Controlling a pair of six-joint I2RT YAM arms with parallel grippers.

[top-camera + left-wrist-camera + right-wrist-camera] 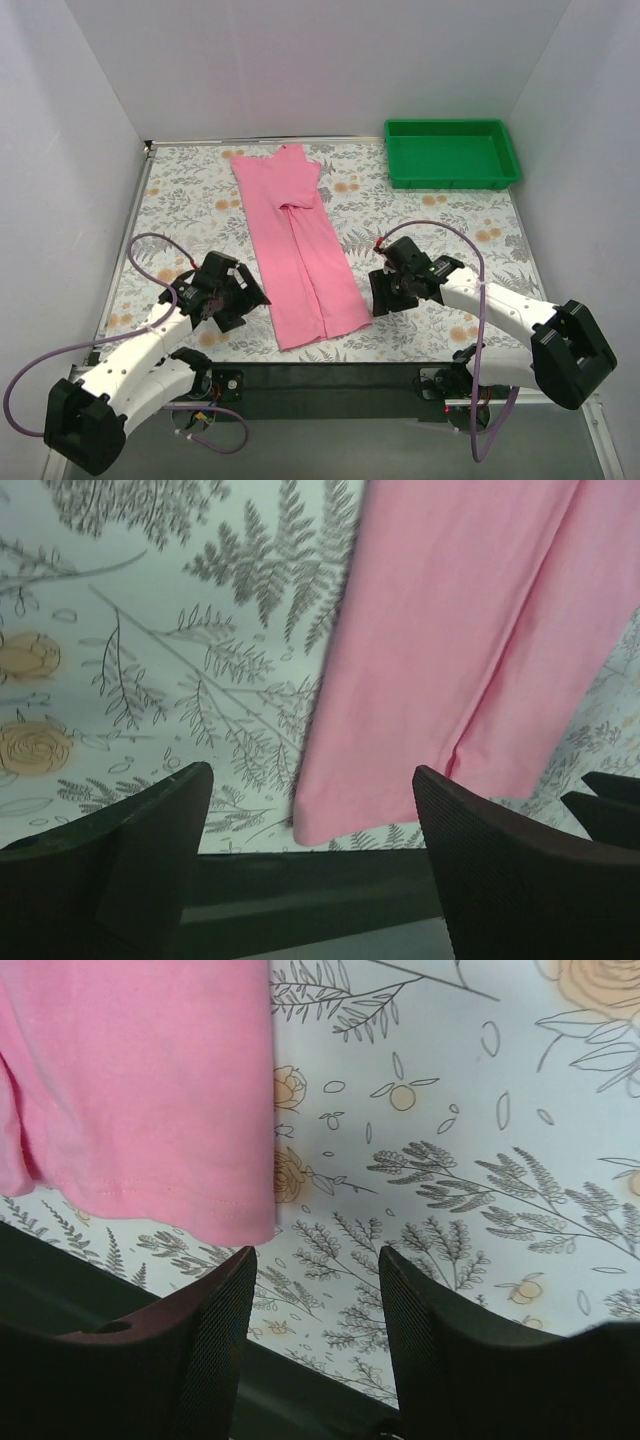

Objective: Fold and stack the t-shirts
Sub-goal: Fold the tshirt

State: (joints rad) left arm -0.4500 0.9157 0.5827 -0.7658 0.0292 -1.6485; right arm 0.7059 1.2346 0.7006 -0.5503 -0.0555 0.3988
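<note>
- So, where's the t-shirt [298, 245]?
- Flat on the tabletop [430, 230], already a long narrow strip, hem at the near edge, collar end far. Green tray [450, 182] sits well apart at far right
- Jaws?
- Left gripper [243, 292]: jaws wide apart, empty, just beside the strip's left edge. Right gripper [386, 297]: jaws partly open, empty, just off the hem's right corner
- Step?
- Probably the end-over-end fold. Each side should pinch its own hem corner, catching all layers, then lift level together, carry toward the collar and lay down without dragging or skewing the strip
</note>
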